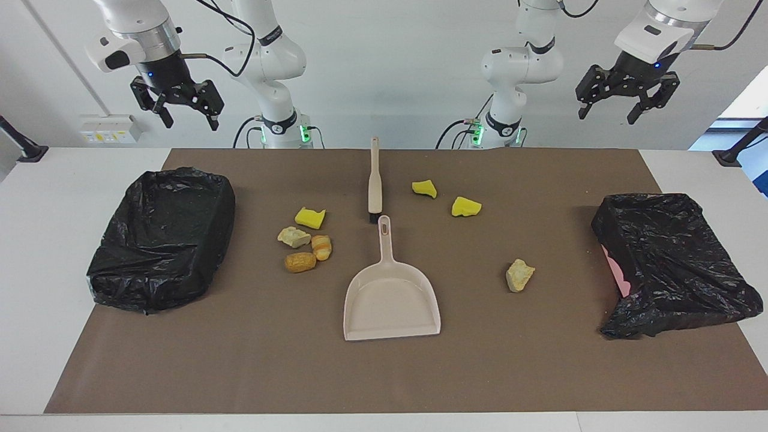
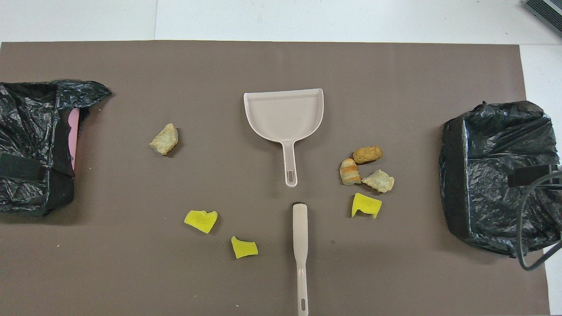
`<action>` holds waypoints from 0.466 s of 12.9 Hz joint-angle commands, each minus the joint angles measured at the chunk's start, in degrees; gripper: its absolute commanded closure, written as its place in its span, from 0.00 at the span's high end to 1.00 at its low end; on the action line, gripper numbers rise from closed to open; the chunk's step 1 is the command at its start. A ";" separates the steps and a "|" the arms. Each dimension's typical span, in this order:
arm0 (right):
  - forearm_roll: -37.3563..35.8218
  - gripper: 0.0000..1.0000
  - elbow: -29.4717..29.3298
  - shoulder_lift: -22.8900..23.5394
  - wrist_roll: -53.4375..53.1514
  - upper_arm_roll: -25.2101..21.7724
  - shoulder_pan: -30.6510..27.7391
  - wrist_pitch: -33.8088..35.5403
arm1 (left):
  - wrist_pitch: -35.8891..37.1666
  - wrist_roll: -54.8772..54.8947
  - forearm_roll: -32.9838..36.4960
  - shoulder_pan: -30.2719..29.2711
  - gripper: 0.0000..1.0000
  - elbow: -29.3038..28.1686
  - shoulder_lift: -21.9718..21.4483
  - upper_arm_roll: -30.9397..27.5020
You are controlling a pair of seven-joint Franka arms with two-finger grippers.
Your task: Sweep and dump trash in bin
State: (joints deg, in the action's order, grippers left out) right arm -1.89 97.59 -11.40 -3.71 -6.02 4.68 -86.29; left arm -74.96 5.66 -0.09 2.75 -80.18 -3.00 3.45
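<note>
No text, label or number could be read anywhere. A wall plate [image 1: 107,128] possibly carried a yellow sticker, its print illegible.

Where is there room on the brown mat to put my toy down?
The widest bare patch is the mat's strip farther from the robots than the dustpan. Another lies between the lone beige lump and the bin at the left arm's end. It is crowded beside the dustpan handle toward the right arm's end, where four trash pieces cluster.
</note>
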 commanded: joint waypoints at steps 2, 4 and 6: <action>-0.66 1.00 1.28 -0.73 1.42 0.30 -0.55 -1.25 | -0.10 -0.12 0.00 0.59 1.00 -1.39 -1.31 -0.38; -0.57 1.00 1.29 -0.64 1.33 0.39 -0.55 -1.43 | 0.07 -0.47 0.00 0.59 1.00 -1.39 -1.31 -0.47; -0.57 1.00 1.37 -0.64 1.33 0.30 -0.55 -1.43 | 0.25 -0.74 0.00 0.59 1.00 -1.39 -1.31 -0.47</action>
State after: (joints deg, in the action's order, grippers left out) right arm -1.89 97.65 -11.40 -3.71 -6.00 4.68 -86.29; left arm -74.92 5.66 -0.09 2.75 -80.18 -3.00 3.45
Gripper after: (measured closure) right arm 0.000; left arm 0.000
